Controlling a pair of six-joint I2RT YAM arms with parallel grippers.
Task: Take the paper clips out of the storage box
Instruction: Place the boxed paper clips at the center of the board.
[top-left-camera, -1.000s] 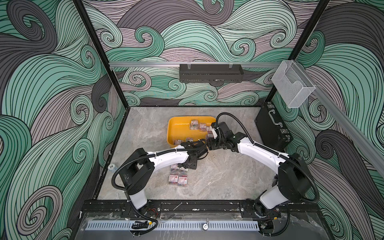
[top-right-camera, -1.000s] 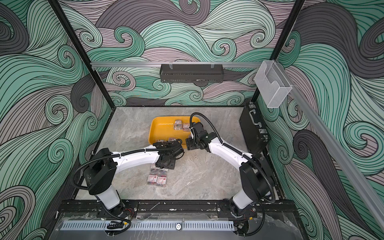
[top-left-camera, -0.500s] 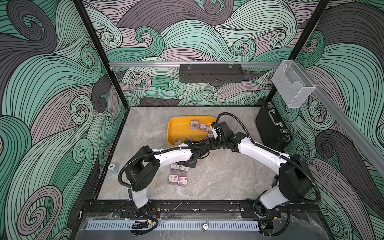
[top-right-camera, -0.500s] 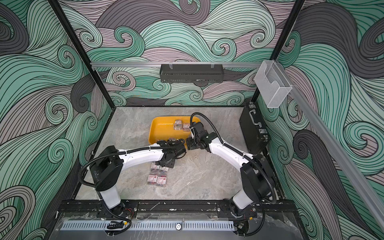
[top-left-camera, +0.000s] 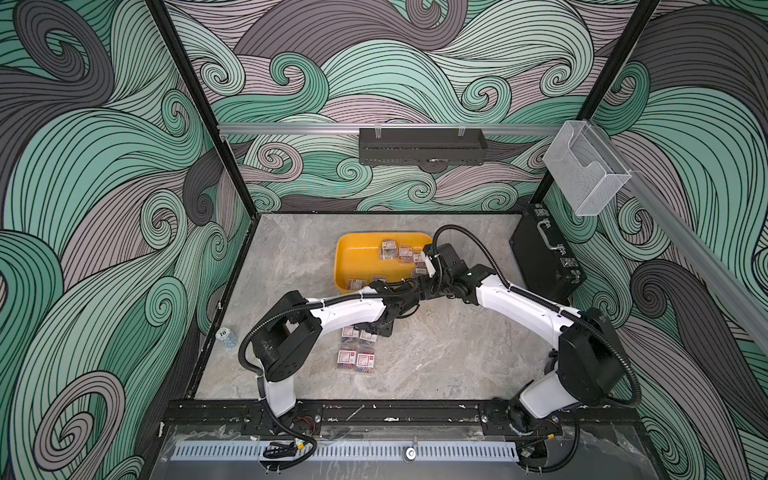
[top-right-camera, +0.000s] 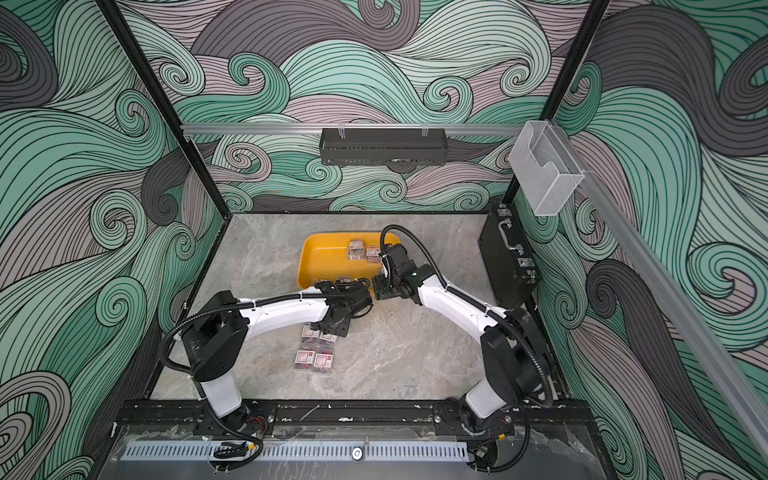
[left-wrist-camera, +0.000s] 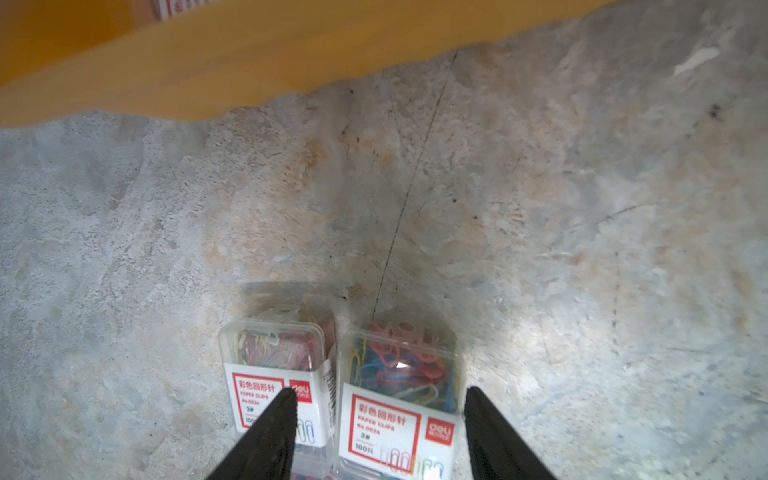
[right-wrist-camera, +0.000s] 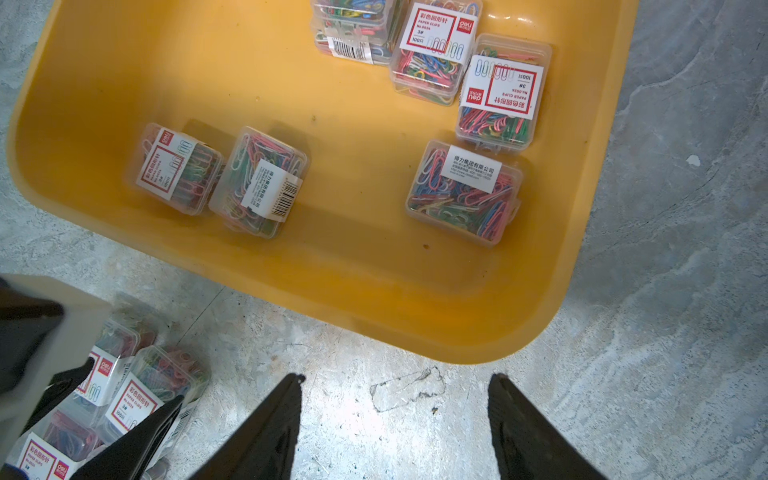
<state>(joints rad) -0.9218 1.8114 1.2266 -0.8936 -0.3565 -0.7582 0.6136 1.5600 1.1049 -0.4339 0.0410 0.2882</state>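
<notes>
The yellow storage box (top-left-camera: 357, 257) (top-right-camera: 322, 259) lies mid-table with several clear boxes of paper clips (top-left-camera: 390, 249) (right-wrist-camera: 463, 193) in it. More paper clips (top-left-camera: 357, 357) (top-right-camera: 313, 359) lie grouped on the table in front of it. My left gripper (left-wrist-camera: 379, 395) (top-left-camera: 380, 328) hangs open over the back pair of that group. One labelled box (left-wrist-camera: 399, 386) lies between its fingers, resting on the table. My right gripper (right-wrist-camera: 397, 378) (top-left-camera: 428, 286) is open and empty over bare table just outside the storage box's near corner (right-wrist-camera: 478, 332).
A black briefcase (top-left-camera: 544, 257) stands against the right wall. A clear bin (top-left-camera: 582, 166) and a black shelf (top-left-camera: 422, 145) hang on the walls. A small capped bottle (top-left-camera: 226, 336) lies at the left table edge. The two wrists are close together.
The left arm's elbow has swung slightly right while its gripper stays over the boxes on the table. The right arm has hardly moved.
</notes>
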